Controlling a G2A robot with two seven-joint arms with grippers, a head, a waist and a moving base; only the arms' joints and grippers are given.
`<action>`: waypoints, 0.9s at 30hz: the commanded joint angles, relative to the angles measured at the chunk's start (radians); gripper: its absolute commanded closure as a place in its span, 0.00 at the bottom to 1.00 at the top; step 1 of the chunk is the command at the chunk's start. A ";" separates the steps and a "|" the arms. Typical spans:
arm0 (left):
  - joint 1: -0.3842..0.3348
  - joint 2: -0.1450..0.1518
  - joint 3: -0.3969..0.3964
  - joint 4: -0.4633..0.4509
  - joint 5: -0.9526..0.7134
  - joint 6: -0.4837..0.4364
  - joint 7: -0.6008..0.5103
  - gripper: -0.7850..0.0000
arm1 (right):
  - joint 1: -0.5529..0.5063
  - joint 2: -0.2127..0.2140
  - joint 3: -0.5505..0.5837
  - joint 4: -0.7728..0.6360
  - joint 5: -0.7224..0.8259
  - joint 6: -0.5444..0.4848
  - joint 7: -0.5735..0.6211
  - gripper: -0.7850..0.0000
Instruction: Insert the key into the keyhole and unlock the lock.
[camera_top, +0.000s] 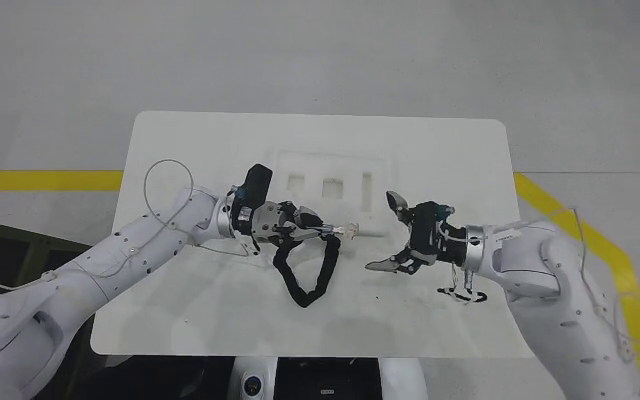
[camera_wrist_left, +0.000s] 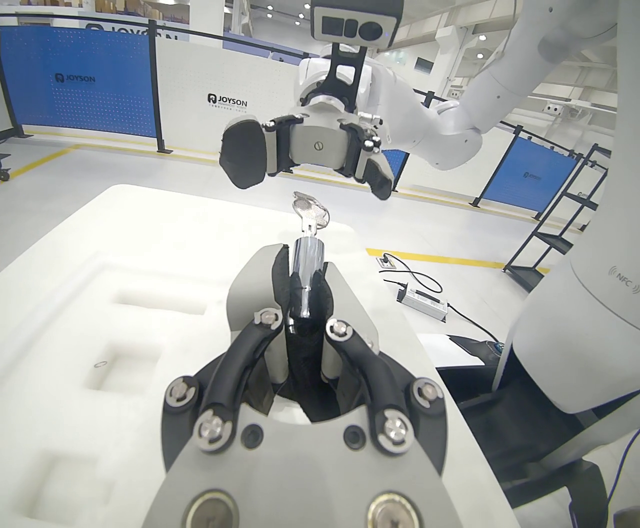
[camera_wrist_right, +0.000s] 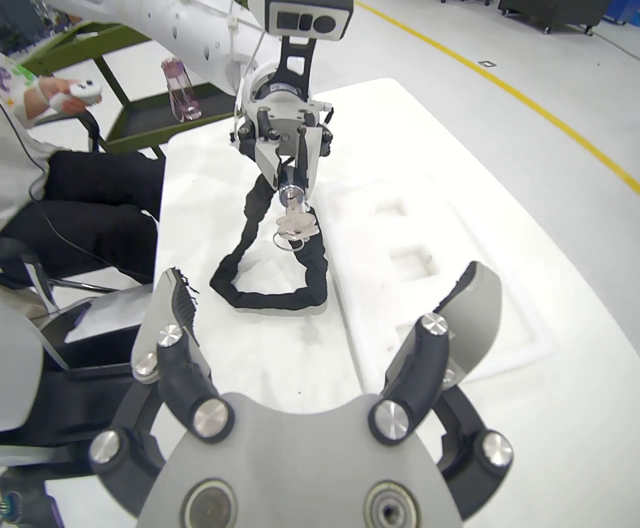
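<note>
The lock cylinder (camera_wrist_left: 306, 272) is polished metal, glossy and smooth; the key (camera_wrist_left: 311, 212) is duller silver metal with a finely patterned head; the chain sleeve (camera_wrist_right: 270, 295), at the centre of the top view, is black woven cloth, matt and wrinkled; the foam tray (camera_top: 340, 160) above it looks white, matt and slightly grainy; the table (camera_top: 200, 300) is smooth, white and faintly sheened; the right gripper (camera_wrist_right: 322, 270) has brushed metal plates and ribbed black rubbery pads (camera_wrist_right: 182, 300).
</note>
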 joint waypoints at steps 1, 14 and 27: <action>0.000 -0.001 0.000 -0.002 -0.007 0.000 -0.009 1.00 | -0.001 -0.005 -0.018 -0.007 -0.128 0.013 -0.077 0.00; 0.007 -0.004 0.000 -0.009 -0.058 0.000 -0.058 1.00 | -0.040 -0.015 -0.077 -0.047 -0.548 0.148 -0.360 0.42; 0.015 0.001 0.000 -0.015 -0.072 0.000 -0.061 1.00 | -0.101 -0.009 -0.076 -0.147 -0.751 0.245 -0.402 0.64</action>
